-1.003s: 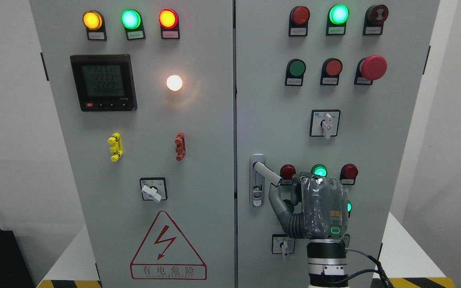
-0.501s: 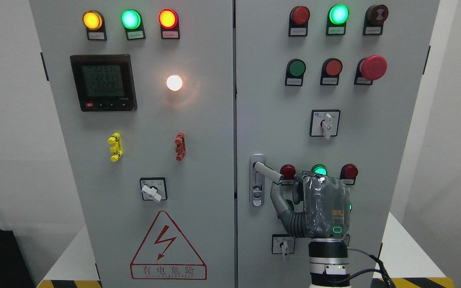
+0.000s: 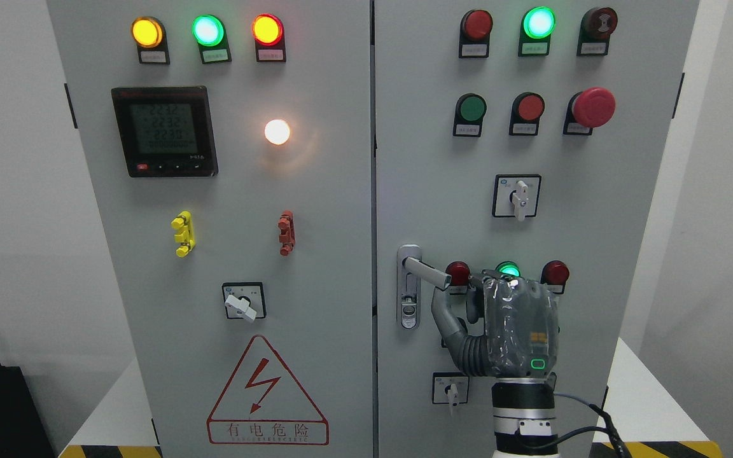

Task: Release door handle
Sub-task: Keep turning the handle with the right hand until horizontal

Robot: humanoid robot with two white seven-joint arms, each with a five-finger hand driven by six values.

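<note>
the robot's right hand [image 3: 500,318] is raised upright on its wrist, which enters at the bottom edge right of centre, back of the hand toward the camera, thumb extended up and left, fingers loosely curled, holding nothing.

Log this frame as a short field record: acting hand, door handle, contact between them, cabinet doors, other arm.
acting hand: right hand, raised in front of the right door, back of the hand to the camera
door handle: door handle juts out from its lock plate, angled right and downward
contact: thumb sits just below the handle's free end; no grasp visible, fingers relaxed
cabinet doors: both appear closed
other arm: left not in view
</note>
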